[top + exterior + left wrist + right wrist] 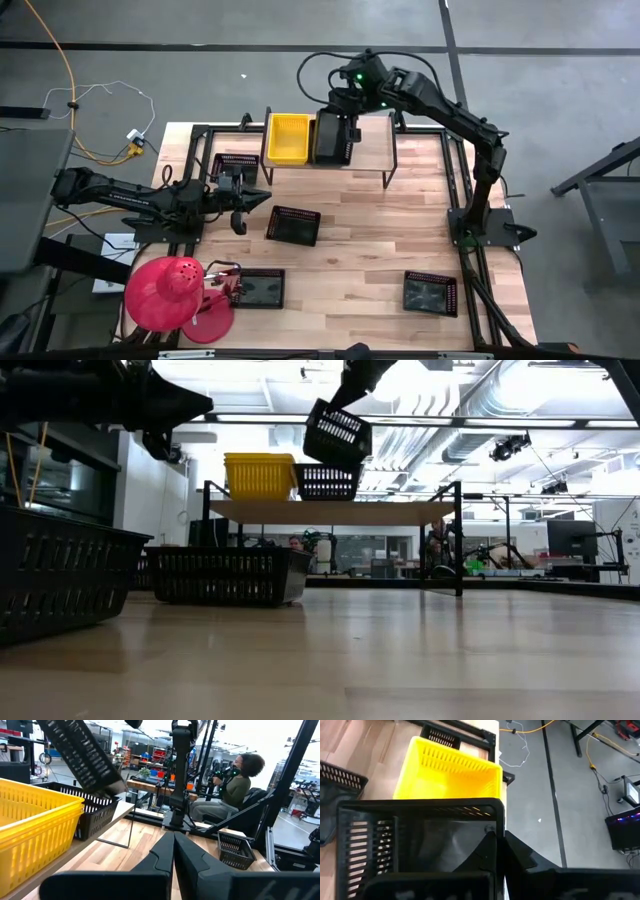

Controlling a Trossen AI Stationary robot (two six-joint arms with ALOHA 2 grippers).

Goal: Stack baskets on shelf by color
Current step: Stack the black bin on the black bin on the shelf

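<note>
On the shelf (370,160) stand a yellow basket (288,138) and, beside it, a black basket (327,481). Just above that black one hangs a second black basket (337,432), tilted, with my right gripper (497,847) shut on it; the left wrist view shows it too (80,755). Over the table's left part, my left gripper (262,197) stays shut and level with nothing between its fingers. It points toward the table's right side. My right gripper holds the black basket by one side wall (492,827), one finger inside and one outside. It comes slanting down from above. The basket is lifted clear and hangs tilted below the fingers, over the black basket on the shelf.
Black baskets lie on the table: one in the middle (293,225), one at the far left (234,165), one near the front left (262,288), one at the front right (430,293). A red dome (165,293) sits off the front left corner. A seated person (235,785) is beyond the table.
</note>
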